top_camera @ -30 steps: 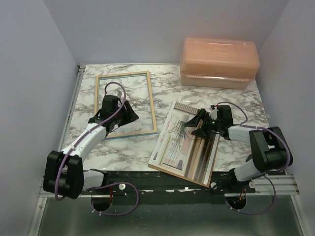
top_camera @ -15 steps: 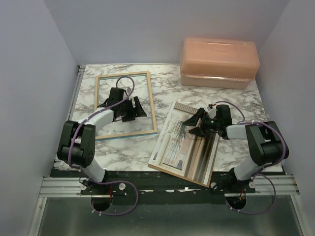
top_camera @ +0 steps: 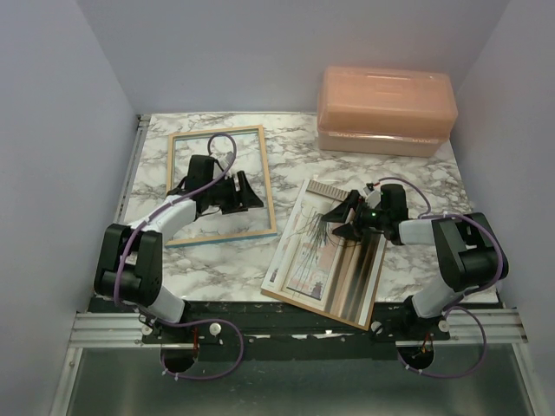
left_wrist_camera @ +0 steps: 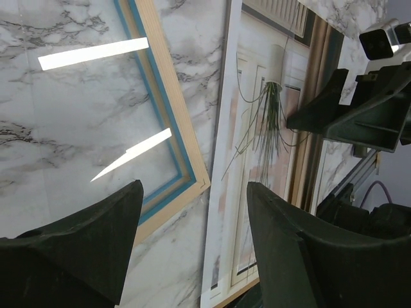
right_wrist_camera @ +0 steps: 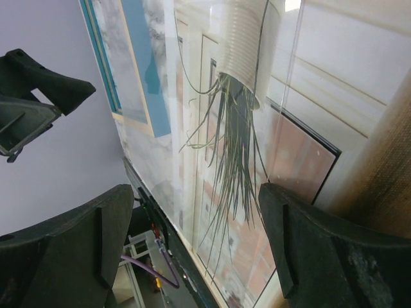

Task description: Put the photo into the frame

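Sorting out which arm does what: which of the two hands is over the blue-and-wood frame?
The left hand, jaws open, is over the frame near its right edge. The right hand, also open, is over the photo instead.

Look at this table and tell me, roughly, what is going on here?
Two robot arms are working on getting a photo into a frame. The frame lies flat at the left of the marble table, pale wood side up. The left gripper is above it, jaws apart and empty. The photo, a plant by a window, lies to the frame's right, not yet in it. The right gripper hangs over the photo, jaws apart, holding nothing. A peach box sits at the back right.
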Controlling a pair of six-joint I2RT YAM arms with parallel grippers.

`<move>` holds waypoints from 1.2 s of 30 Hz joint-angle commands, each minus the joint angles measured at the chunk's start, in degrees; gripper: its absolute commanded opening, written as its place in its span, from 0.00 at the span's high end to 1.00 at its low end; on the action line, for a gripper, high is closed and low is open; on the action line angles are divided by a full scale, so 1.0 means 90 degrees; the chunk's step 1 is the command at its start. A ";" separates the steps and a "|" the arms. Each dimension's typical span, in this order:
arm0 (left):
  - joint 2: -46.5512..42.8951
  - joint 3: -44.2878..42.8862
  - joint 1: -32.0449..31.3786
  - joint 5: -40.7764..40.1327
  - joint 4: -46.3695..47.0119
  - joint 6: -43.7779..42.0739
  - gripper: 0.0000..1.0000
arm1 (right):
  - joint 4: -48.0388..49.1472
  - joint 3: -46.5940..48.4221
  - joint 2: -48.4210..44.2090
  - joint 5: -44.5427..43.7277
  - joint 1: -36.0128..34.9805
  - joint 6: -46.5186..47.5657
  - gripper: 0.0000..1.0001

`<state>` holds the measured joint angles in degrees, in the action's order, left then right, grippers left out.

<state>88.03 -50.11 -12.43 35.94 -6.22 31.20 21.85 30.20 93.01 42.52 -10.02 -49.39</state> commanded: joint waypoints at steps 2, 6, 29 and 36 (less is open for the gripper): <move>-0.0376 -0.0039 0.0052 -0.1195 -0.0743 -0.0273 0.31 | -0.1212 0.0014 0.0364 -0.0787 -0.0047 0.0557 0.11; -0.0110 -0.0344 0.0052 -0.2067 -0.1324 -0.0374 0.33 | -0.1690 0.0478 0.0402 -0.1080 -0.0184 0.0732 0.11; 0.0218 -0.0661 -0.0348 -0.3936 -0.2137 -0.0567 0.43 | -0.2229 0.1786 0.0687 -0.2305 -0.1661 0.0216 0.10; 0.0574 -0.0908 -0.0338 -0.3942 -0.2435 -0.0586 0.44 | -0.1840 0.1382 0.0858 -0.2172 -0.1590 0.0032 0.09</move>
<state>91.05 -55.81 -15.49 2.09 -25.32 26.76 8.12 46.37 98.39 26.59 -24.77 -48.75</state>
